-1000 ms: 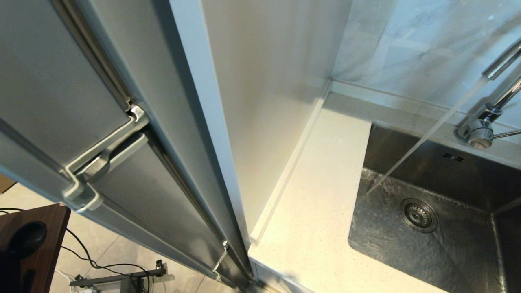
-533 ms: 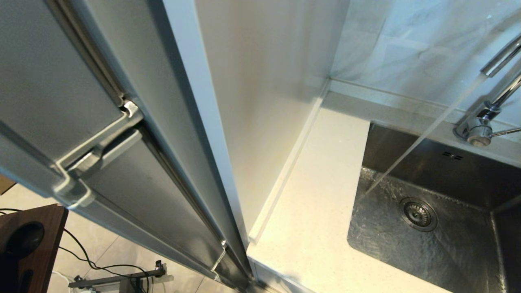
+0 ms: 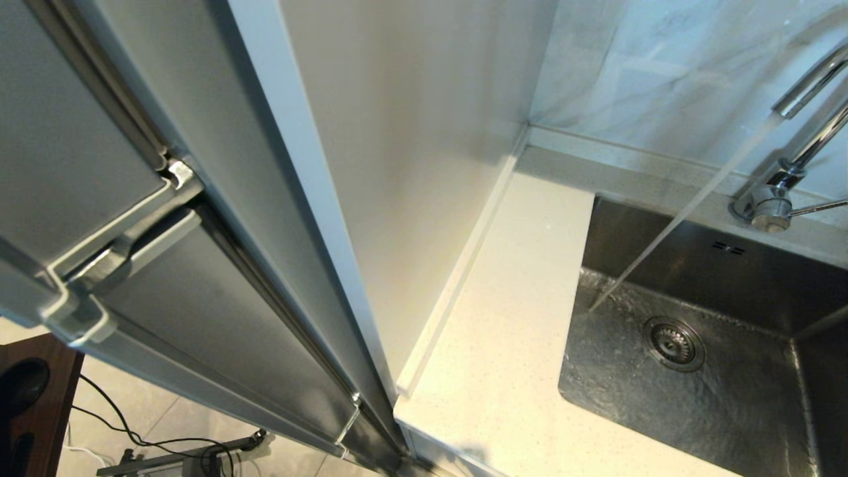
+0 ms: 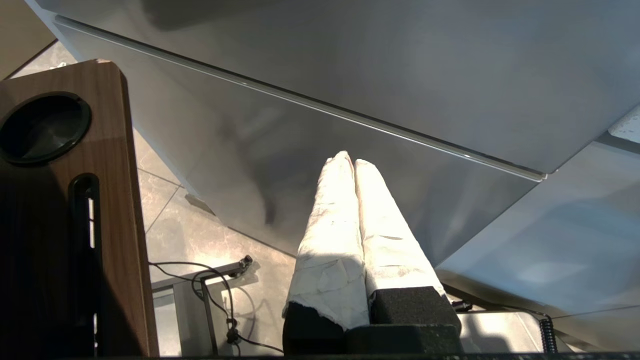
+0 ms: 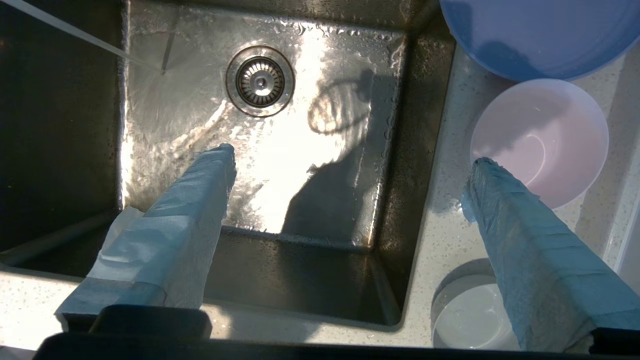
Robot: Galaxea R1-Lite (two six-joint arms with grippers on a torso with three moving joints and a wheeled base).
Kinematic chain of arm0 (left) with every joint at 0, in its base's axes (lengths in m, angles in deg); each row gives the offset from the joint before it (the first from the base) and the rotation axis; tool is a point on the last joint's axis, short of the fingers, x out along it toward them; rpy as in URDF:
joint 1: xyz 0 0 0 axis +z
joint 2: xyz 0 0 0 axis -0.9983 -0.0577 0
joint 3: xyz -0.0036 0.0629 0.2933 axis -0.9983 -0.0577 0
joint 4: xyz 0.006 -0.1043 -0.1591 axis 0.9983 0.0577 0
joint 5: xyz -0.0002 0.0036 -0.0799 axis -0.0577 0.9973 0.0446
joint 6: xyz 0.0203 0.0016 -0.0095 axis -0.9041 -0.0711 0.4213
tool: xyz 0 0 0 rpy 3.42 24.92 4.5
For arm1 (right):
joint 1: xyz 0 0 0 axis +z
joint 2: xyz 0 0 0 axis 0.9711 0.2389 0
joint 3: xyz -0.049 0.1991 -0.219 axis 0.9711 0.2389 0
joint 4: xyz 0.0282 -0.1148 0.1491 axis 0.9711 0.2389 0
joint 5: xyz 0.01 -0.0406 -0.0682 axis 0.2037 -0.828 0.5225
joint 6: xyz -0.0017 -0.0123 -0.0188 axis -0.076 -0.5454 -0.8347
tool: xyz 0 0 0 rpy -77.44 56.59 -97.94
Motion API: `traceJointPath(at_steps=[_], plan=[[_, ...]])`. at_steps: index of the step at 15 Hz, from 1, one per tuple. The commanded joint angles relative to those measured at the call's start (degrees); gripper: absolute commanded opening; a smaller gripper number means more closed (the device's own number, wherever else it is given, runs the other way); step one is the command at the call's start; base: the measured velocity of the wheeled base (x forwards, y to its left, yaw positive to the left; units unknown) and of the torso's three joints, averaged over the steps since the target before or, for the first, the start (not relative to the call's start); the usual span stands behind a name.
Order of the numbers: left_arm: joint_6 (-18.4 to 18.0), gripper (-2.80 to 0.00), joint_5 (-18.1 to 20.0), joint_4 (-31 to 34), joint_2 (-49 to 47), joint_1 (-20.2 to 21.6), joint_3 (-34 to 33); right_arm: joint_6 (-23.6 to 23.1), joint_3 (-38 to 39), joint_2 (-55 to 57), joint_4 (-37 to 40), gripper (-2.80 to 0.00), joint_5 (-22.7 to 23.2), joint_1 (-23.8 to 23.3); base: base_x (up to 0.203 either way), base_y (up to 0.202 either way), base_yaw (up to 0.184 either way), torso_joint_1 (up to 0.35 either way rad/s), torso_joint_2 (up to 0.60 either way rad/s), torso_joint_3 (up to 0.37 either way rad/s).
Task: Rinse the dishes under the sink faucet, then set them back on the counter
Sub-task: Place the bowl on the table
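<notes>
Your right gripper [image 5: 345, 185] hangs with fingers released above the sink [image 5: 400, 150]; the pink bowl [image 5: 540, 140] sits on the bench just beyond 1 fingertip.

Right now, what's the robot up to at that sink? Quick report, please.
Right gripper open, empty, over sink edge. Left gripper shut, parked by fridge. Water running; plate and two bowls on counter. Nothing blocking.

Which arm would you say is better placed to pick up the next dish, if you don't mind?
Right. Its open end effector hovers above the sink beside the pink bowl. The left end effector hangs shut by the grey cabinet front, away from the dishes.
</notes>
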Motion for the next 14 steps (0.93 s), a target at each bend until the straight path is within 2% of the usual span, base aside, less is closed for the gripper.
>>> traceJointPath(at_steps=[1,14], plan=[[0.1,-2.8,0.0,0.0,0.0,0.0,0.0,-0.2,-0.1,0.1,0.5,0.0,0.3,-0.9,0.0,0.0,0.0,0.0,0.0,0.0],[0.1,-2.8,0.0,0.0,0.0,0.0,0.0,-0.5,-0.1,0.3,0.4,0.0,0.4,-1.3,0.0,0.0,0.0,0.0,0.0,0.0]])
